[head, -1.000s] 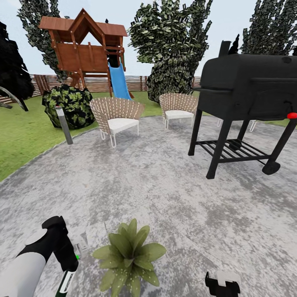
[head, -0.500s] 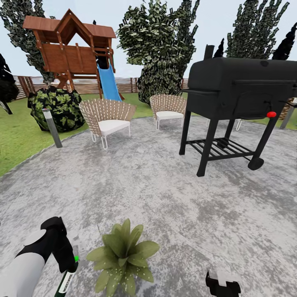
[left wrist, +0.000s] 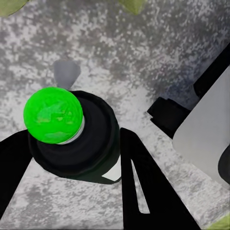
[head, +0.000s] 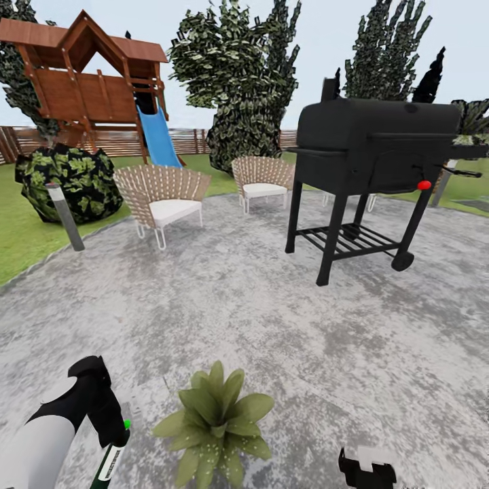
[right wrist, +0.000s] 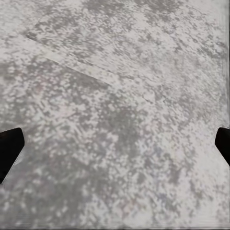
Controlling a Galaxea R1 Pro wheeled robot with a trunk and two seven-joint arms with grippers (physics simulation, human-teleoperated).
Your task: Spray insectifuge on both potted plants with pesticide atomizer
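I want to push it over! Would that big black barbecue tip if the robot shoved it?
Probably not easily. The barbecue looks heavy, with its four legs spread wide on the patio. It has a wheel on one side, so it might swivel or roll instead.

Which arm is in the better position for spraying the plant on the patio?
Left: its gripper already holds the pesticide atomizer beside the potted plant. The right gripper is open and empty.

White left forearm (head: pixel 30 451), black wrist, black jaws.
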